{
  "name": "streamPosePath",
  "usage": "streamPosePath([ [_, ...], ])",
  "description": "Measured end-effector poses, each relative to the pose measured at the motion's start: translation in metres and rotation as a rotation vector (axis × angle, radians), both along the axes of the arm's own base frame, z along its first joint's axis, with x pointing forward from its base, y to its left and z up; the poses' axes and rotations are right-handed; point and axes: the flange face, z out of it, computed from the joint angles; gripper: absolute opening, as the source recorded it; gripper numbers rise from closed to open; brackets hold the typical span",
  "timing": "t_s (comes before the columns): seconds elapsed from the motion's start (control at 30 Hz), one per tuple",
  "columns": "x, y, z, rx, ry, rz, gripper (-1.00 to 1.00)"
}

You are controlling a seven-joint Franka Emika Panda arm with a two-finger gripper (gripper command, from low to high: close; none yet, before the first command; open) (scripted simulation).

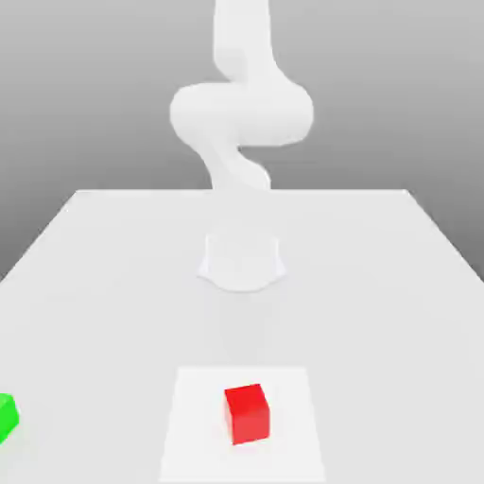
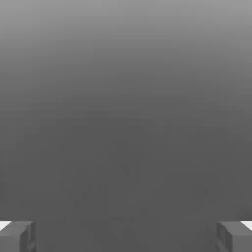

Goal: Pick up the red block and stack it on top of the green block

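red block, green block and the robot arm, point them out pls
red block (image 1: 249,417): exterior view, on its front face
green block (image 1: 7,419): exterior view, on its visible side
robot arm (image 1: 242,113): exterior view, on its bulky middle section

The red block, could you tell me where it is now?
In the exterior view, the red block sits on the white square, right of the green block.

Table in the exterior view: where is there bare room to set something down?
Bare table lies right of the white square, and between it and the green block. The red block takes the square's middle.
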Motion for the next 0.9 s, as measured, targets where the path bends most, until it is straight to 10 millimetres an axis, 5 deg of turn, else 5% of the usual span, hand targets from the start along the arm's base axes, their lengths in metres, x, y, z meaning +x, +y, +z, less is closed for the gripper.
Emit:
streamPosePath([
  [0.17,0.054,0.001,-0.106,-0.020,0.169,0.053,0.00],
  [0.37,0.080,0.005,-0.236,-0.046,0.366,0.115,0.00],
  [0.53,0.073,0.007,-0.343,-0.069,0.529,0.167,0.00],
  [0.7,0.044,0.007,-0.440,-0.093,0.685,0.218,0.00],
  [0.9,0.037,0.007,-0.512,-0.097,0.712,0.227,0.00],
])
